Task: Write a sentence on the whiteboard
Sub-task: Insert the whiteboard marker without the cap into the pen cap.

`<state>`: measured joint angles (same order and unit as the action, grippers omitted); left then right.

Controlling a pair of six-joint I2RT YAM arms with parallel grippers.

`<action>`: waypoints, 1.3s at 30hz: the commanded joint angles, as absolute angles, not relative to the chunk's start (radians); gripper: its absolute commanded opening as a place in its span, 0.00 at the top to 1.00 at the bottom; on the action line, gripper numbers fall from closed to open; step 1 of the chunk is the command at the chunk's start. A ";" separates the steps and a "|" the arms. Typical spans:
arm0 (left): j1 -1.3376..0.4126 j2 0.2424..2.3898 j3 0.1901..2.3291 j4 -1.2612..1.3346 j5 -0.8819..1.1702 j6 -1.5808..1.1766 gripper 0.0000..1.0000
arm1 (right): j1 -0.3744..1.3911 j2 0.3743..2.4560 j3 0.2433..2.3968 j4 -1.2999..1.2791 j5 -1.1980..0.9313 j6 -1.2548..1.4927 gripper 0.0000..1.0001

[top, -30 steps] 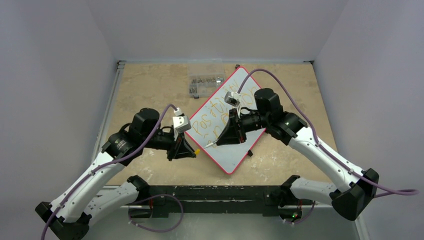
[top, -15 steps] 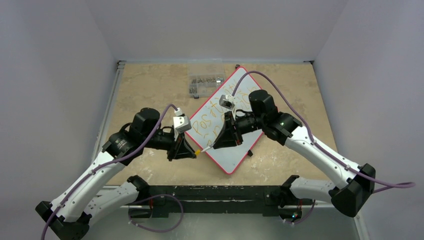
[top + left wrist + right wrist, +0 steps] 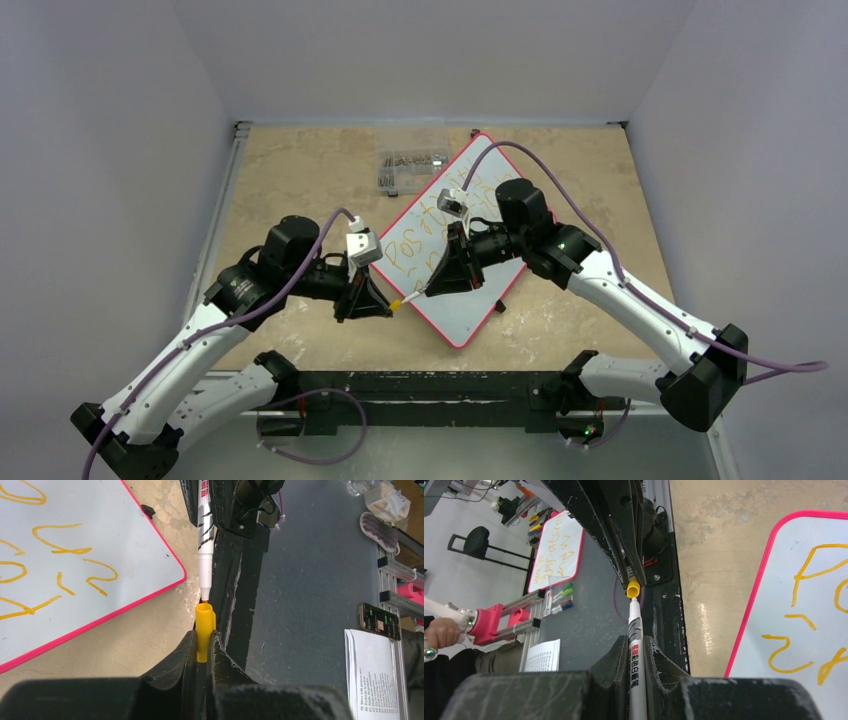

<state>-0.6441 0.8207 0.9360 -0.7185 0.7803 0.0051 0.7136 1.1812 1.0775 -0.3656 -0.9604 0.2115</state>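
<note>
The whiteboard (image 3: pixel 478 262) lies tilted on the table, its red-pink frame showing in the left wrist view (image 3: pixel 95 612) and the right wrist view (image 3: pixel 746 620). The sentence (image 3: pixel 425 240) in orange-yellow lettering runs across it in two lines, partly hidden by the right arm. My right gripper (image 3: pixel 440 283) is shut on a white marker (image 3: pixel 634 630). My left gripper (image 3: pixel 385 303) is shut on the yellow cap (image 3: pixel 204 630). The marker's orange tip (image 3: pixel 204 599) touches the cap's open mouth, just off the board's near-left edge.
A clear plastic box of small parts (image 3: pixel 411 169) lies at the back of the table, left of the board's far corner. The black frame rail (image 3: pixel 430 385) runs along the near edge.
My right gripper has barely moved, keeping the marker tip close to the cap. The left gripper has stayed still.
</note>
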 commanded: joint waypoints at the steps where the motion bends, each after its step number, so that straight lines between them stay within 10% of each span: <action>1: -0.651 0.814 0.934 -0.674 0.794 0.023 1.00 | 0.719 1.173 1.119 -0.315 -0.971 0.222 1.00; 39: -0.651 0.800 0.928 -0.668 0.746 0.016 1.00 | 0.751 1.191 1.101 -0.324 -0.902 0.205 1.00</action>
